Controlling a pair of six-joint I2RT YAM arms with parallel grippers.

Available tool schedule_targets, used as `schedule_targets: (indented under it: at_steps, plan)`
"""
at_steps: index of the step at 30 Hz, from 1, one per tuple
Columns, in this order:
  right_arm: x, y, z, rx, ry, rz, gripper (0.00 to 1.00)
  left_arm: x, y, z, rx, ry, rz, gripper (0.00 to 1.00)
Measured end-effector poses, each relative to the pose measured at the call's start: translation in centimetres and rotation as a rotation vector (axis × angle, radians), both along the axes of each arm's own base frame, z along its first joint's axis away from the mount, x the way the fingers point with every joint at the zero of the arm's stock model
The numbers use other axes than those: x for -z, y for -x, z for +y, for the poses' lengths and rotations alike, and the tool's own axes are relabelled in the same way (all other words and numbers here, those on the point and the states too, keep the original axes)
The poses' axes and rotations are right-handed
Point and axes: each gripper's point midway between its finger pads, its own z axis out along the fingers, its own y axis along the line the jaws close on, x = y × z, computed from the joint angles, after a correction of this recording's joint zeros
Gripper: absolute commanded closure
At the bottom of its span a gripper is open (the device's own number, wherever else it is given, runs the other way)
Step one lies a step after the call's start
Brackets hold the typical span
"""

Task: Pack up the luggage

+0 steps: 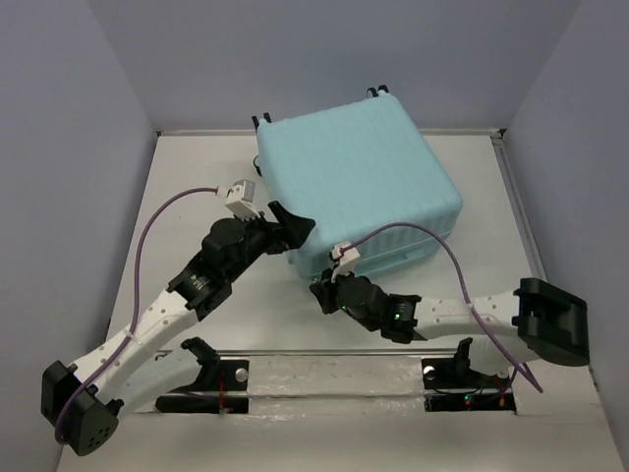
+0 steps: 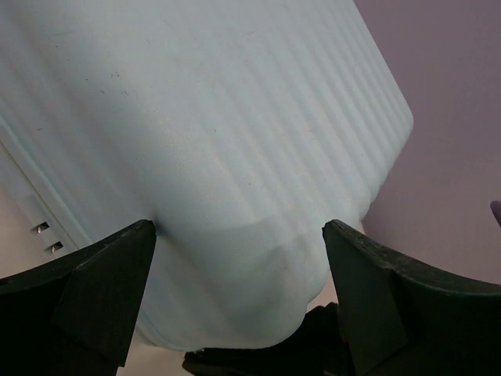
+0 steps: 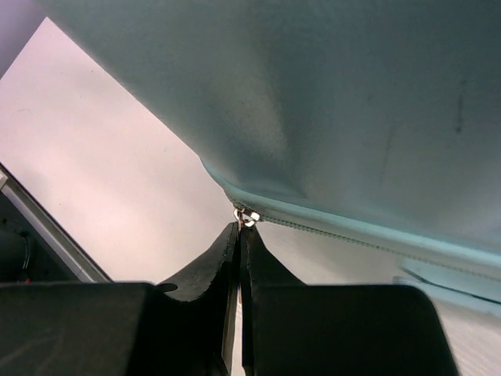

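While your right fingers [image 3: 223, 262] pinch the zipper pull [image 3: 246, 217], follow the luggage [image 1: 359, 167] seam; left fingers [image 2: 109, 274] gape, empty

Pale aqua luggage [image 1: 359, 177], closed and laid flat on the table.

The ribbed hard shell [image 2: 235, 117] is turned upward, and the body is set slightly askew. Dark caster wheels [image 1: 377, 92] are seen at the far edge. Along the near side a zipper seam is run, with a small metal zipper pull [image 3: 246, 215] at a rounded corner.

luggage [image 2: 235, 117]: cut off at edges | zipper pull [image 3: 244, 217]: tiny, grip unclear
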Motion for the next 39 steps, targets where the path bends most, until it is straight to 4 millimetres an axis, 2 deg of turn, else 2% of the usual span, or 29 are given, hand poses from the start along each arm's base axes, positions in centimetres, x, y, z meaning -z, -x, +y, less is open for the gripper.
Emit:
schedule_targets:
  at_steps: [2, 5, 9, 12, 13, 14, 16, 18, 21, 22, 25, 28, 31, 33, 39]
  plan:
    - [-0.4, 0.6, -2.6, 0.009, -0.007, -0.002, 0.93, 0.1, 0.6, -1.6, 0.037, 0.006, 0.013, 0.02]
    - [-0.5, 1.3, -6.6, 0.040, -0.001, -0.005, 0.93, -0.5, 1.9, -5.5, 0.129, 0.001, 0.029, 0.01]
    - [-0.5, 1.6, -10.3, 0.094, -0.010, -0.008, 0.93, -1.2, 3.2, -10.0, 0.219, -0.031, 0.048, 0.01]
    - [-0.6, 1.8, -12.1, 0.124, -0.010, 0.002, 0.93, -1.4, 3.1, -10.9, 0.234, -0.073, 0.060, 0.01]
    - [-0.7, 2.0, -12.4, 0.126, -0.014, 0.007, 0.93, -1.8, 2.7, -10.6, 0.231, -0.073, 0.060, 0.01]
    - [-0.7, 2.1, -12.6, 0.128, -0.017, 0.015, 0.93, -2.8, 1.5, -9.8, 0.204, -0.063, 0.049, 0.01]
    - [-0.8, 2.3, -12.8, 0.128, -0.023, 0.024, 0.93, -5.6, -2.5, -6.8, 0.093, -0.028, 0.007, 0.01]
    - [-0.8, 2.4, -13.0, 0.129, -0.033, 0.032, 0.93, -9.0, -8.0, -0.9, -0.081, 0.007, -0.049, 0.01]
    - [-0.7, 2.7, -13.3, 0.126, -0.043, 0.042, 0.93, -11.2, -12.9, 5.7, -0.268, 0.017, -0.092, 0.01]
    - [-0.8, 2.7, -13.4, 0.125, -0.044, 0.042, 0.93, -11.1, -14.2, 6.8, -0.295, 0.014, -0.087, 0.01]
    - [-0.7, 2.8, -13.5, 0.122, -0.039, 0.044, 0.93, -9.1, -17.7, 7.5, -0.291, -0.008, -0.031, 0.01]
    - [-0.6, 2.9, -13.6, 0.118, -0.034, 0.048, 0.93, -4.3, -21.5, 7.1, -0.259, -0.037, 0.079, 0.01]
    - [-0.6, 2.9, -13.6, 0.116, -0.033, 0.049, 0.93, 1.3, -23.4, 6.6, -0.230, -0.063, 0.211, 0.01]
    - [-0.5, 3.0, -13.6, 0.115, -0.030, 0.050, 0.93, 2.0, -24.5, 6.4, -0.225, -0.045, 0.226, 0.01]
    - [-0.3, 3.0, -13.5, 0.110, -0.023, 0.054, 0.93, 1.6, -25.9, 5.4, -0.188, -0.022, 0.228, 0.01]
